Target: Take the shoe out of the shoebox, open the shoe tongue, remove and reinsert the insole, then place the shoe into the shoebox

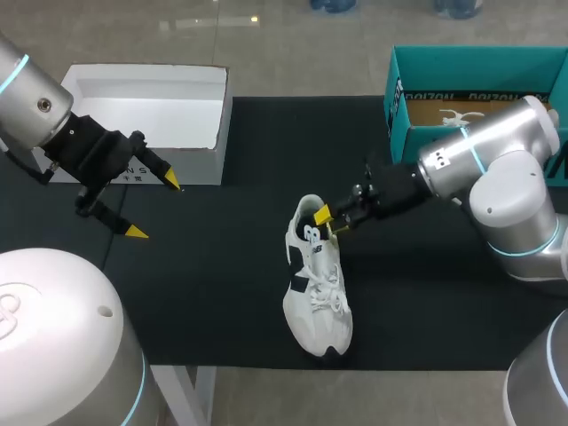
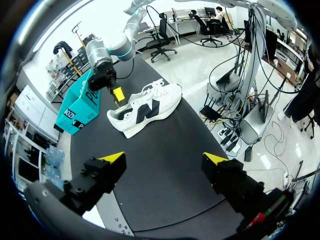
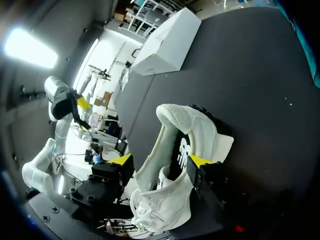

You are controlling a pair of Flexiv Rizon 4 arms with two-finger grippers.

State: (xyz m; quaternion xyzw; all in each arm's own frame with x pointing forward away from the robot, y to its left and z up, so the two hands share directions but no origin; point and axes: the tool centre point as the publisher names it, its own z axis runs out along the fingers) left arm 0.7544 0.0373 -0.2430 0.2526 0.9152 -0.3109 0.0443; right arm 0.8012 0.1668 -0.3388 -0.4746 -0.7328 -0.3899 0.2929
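Shoe (image 1: 318, 293) lies mid-frame on the desk (image 1: 222, 293), outside the teal shoebox (image 1: 395, 98) at upper right, with our right gripper (image 1: 327, 220) at its collar; whether those jaws pinch it we cannot tell. Left gripper (image 1: 153, 206) at frame left has jaws wide and empty; we should pin the toe with it before lifting the tongue.

Head view: my right arm (image 1: 497, 169) hid part of the teal shoebox (image 1: 479, 67), and the frame edge cut off the box's right end. I could not identify the pale item (image 1: 457, 115) inside it. My left arm (image 1: 35, 106) covered a corner of the white box (image 1: 142, 98). Right wrist view: the shoe (image 3: 190, 122) interior was too dark to show an insole, and the toe was lost under the right gripper (image 3: 161, 160).
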